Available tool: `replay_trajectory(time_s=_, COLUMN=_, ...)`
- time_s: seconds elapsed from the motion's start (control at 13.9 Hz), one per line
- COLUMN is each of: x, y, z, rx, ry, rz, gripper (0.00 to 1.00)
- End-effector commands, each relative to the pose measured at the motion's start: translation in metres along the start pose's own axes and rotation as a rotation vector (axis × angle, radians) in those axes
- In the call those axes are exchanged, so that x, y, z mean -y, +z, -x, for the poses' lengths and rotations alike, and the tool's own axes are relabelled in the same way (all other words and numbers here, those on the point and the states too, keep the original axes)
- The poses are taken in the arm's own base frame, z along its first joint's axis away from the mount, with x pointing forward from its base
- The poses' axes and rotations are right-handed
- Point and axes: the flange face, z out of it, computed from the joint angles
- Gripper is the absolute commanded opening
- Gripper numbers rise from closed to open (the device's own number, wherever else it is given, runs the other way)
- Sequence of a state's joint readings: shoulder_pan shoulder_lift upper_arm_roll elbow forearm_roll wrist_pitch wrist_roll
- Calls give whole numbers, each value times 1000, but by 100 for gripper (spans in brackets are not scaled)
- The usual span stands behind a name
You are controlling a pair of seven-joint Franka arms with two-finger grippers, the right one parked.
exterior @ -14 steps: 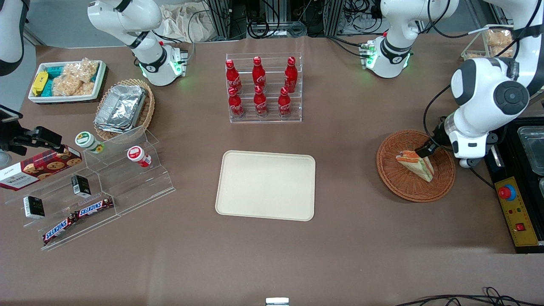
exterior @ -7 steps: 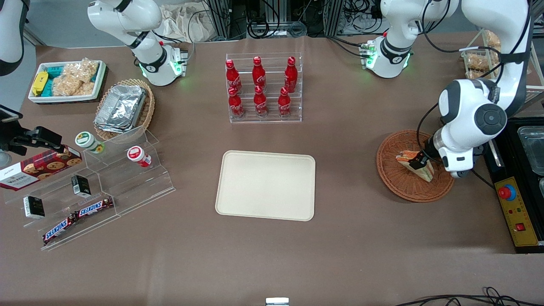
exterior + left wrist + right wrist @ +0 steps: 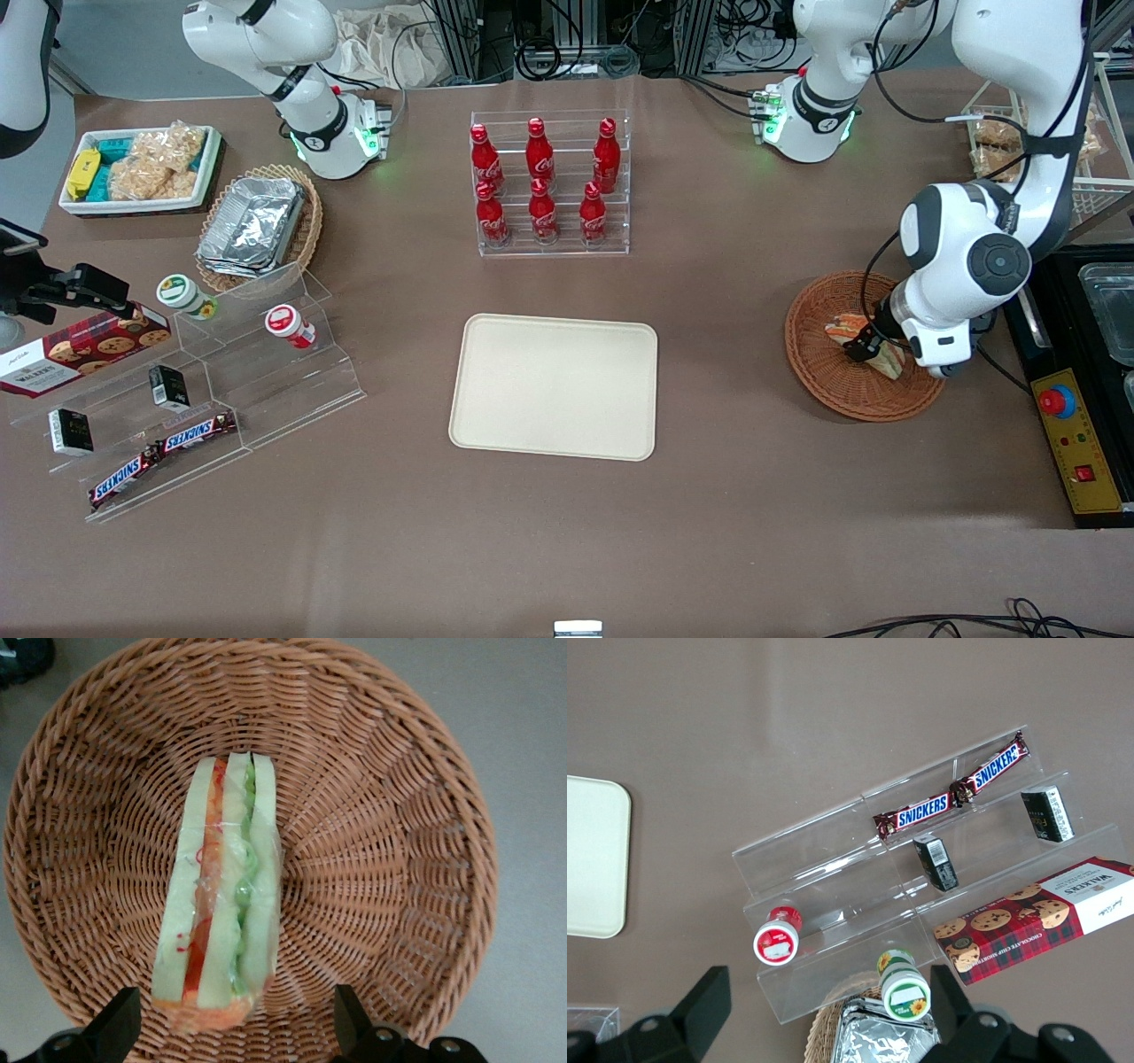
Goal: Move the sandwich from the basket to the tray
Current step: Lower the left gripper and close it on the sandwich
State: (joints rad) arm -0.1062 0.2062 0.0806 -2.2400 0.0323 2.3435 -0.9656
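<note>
The sandwich (image 3: 881, 353) (image 3: 221, 895), a wrapped wedge of pale bread with orange, red and green layers, lies in the reddish-brown wicker basket (image 3: 824, 377) (image 3: 390, 842) toward the working arm's end of the table. My left gripper (image 3: 864, 347) (image 3: 232, 1023) hangs open just above the sandwich, one black fingertip (image 3: 120, 1023) on each side of its wide end, not touching it. The cream tray (image 3: 555, 386) sits bare at the table's middle; its corner (image 3: 594, 859) also shows in the right wrist view.
A clear rack of red cola bottles (image 3: 542, 182) stands farther from the camera than the tray. A black control box (image 3: 1076, 443) lies beside the basket. Toward the parked arm's end are an acrylic step shelf (image 3: 204, 390) with snacks, a foil-container basket (image 3: 257, 226) and a white snack box (image 3: 142, 168).
The left arm has come straight down over the basket, bringing the open gripper from higher up to just above the sandwich. Nothing else moved.
</note>
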Motion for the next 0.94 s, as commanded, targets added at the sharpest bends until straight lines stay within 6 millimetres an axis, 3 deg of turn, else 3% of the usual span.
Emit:
replay_trajectory(time_s=0.0, x=6, y=10, z=-5, rx=-24, ry=-23, rz=0, gripper=99)
replay_trajectory(time_s=0.58, x=5, y=28, z=-7, rx=-25, ry=-51, rz=-2, gripper=98)
replay_trajectory(time_s=0.72, x=5, y=30, z=-7, rx=-24, ry=-53, rz=-5, gripper=80)
replay_trajectory(time_s=0.86, x=4, y=32, z=-7, rx=-21, ry=-54, rz=-9, gripper=51)
